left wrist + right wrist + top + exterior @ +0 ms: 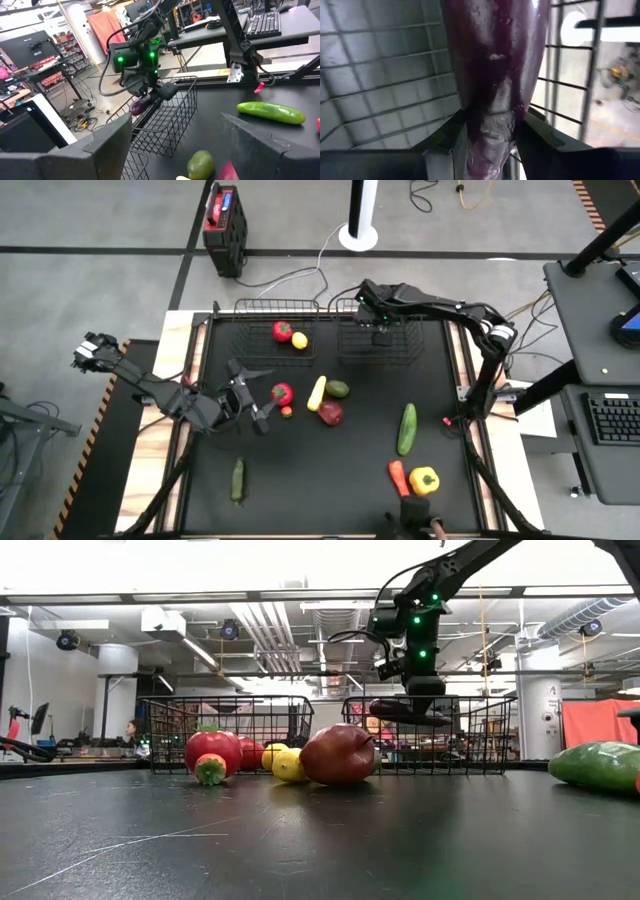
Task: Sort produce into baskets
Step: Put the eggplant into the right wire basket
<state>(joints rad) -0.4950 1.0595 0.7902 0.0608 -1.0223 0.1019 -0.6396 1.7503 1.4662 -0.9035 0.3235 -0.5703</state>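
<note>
My right gripper [490, 145] holds the eggplant [492, 65] between its two fingers, closed narrow on its thin end, and it hangs over the right basket [375, 345] at the far edge of the table [330, 480]. The main risk, as I judge it, is the grip itself: the eggplant is smooth and shiny and I pinch it only near one end, so it can slide out crooked or swing when I let go. If it drops from too high it may bounce on the wire floor, or catch the rim and roll out (the sides are low). The mesh wall is close beside the eggplant in my wrist view, so a sideways move could knock the fruit or a finger against the wire. Straight down there is free room, because this basket looks empty under me. My left gripper [250, 395] waits with jaws wide, near the left middle of the table, just beside a tomato [282, 393]. The left basket [275, 330] already has a tomato and a lemon [299, 340]. The cucumber [407, 428], pepper [424, 479] and carrot [398, 476] lie on the right side, the last two close together, with open table around them.
</note>
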